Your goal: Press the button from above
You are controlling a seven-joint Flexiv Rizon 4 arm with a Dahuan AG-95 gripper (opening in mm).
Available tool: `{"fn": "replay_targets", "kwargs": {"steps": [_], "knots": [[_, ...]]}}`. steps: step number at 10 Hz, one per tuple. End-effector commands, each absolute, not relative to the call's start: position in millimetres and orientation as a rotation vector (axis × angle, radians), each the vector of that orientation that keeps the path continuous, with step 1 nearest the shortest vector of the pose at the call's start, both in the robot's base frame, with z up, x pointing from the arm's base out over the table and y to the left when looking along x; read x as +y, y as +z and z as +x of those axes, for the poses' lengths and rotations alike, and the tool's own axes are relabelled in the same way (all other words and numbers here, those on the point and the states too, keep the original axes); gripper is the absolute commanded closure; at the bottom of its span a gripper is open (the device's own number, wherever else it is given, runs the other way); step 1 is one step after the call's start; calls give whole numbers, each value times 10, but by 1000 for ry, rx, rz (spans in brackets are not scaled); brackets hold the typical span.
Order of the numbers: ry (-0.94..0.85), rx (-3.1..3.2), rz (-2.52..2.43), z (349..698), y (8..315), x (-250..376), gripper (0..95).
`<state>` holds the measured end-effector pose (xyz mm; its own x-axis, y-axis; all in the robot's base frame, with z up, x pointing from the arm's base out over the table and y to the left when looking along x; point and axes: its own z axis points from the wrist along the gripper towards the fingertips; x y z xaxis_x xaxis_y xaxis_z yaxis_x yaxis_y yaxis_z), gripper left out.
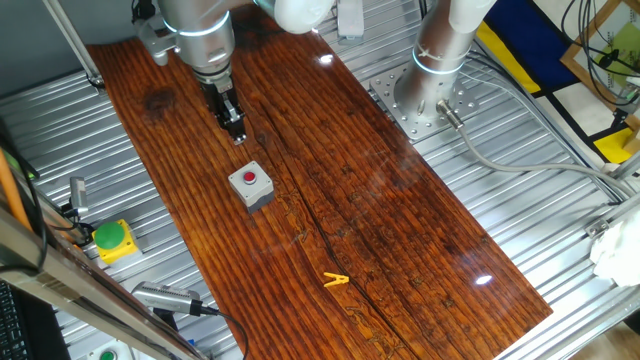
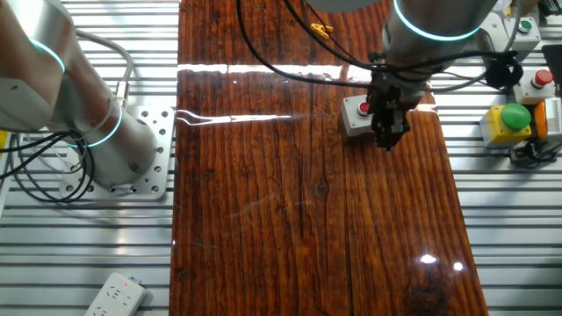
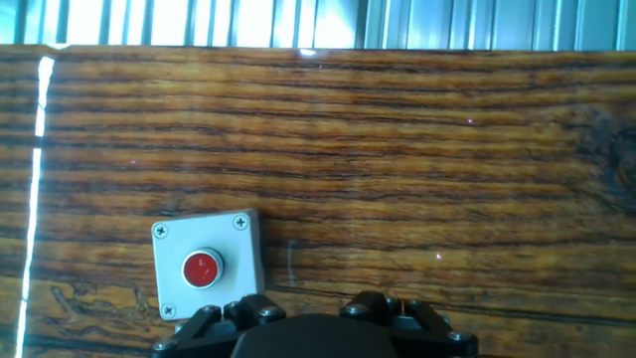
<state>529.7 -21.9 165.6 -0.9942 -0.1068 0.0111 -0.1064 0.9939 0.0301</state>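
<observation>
- One big wooden table (image 1: pixel 330 190) is what I see under my arm, brown with dark stripes.
- My gripper (image 1: pixel 236 134) hangs over the wood, pointing down, up above the table and holding nothing.
- Its fingers are about half open.
- In one fixed view, the button (image 1: pixel 249 179) is red and round, in a small grey box (image 1: pixel 251 188) sitting flat on the wood, near the gripper but not touching it.
- My hand view shows the button (image 3: pixel 201 268) low and to the left.
- Off the wood, a green button (image 1: pixel 108 235) sits in a yellow box.
- A tiny yellow clip (image 1: pixel 336 281) lies farther down the table.
</observation>
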Motion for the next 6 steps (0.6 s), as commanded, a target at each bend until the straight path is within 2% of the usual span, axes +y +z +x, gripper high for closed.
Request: {"fn": "replay_targets", "kwargs": {"steps": [1, 6], "knots": [[-45, -3119, 282, 5310, 1647, -220, 380], [-56, -3139, 104, 5310, 1647, -220, 380]]}}
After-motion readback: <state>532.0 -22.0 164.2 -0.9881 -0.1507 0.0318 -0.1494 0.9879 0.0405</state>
